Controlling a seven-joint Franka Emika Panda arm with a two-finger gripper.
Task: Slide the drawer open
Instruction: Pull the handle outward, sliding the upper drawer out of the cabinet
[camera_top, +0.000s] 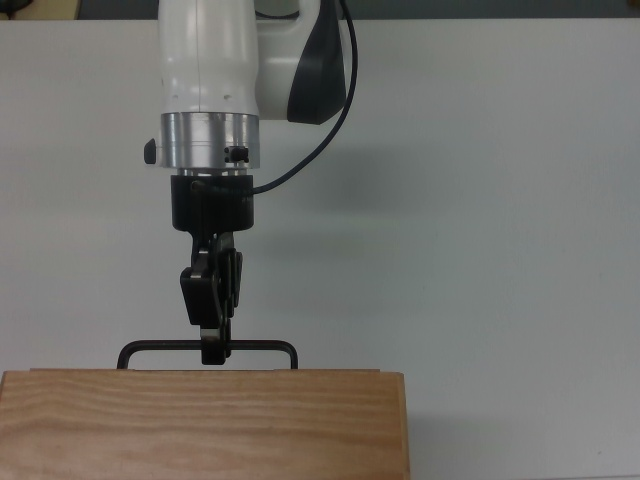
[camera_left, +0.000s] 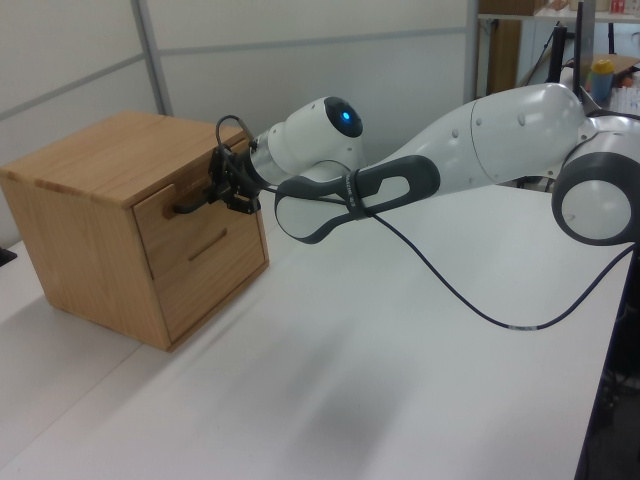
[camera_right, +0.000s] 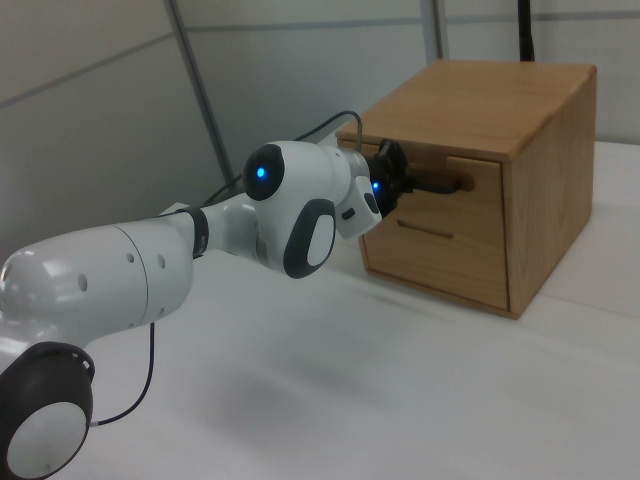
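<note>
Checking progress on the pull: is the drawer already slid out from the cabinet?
No. In the left view the drawer front sits flush with the cabinet face, with the tool at its black handle.

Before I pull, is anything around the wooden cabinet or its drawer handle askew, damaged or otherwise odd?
Nothing stands out. The light wooden cabinet sits square on the white table, the slim black bar handle looks straight, and the end effector meets it near its middle.

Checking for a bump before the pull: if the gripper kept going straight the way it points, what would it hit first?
Probably the drawer front. The gripper already sits at the black handle, with the wooden front just behind.
</note>
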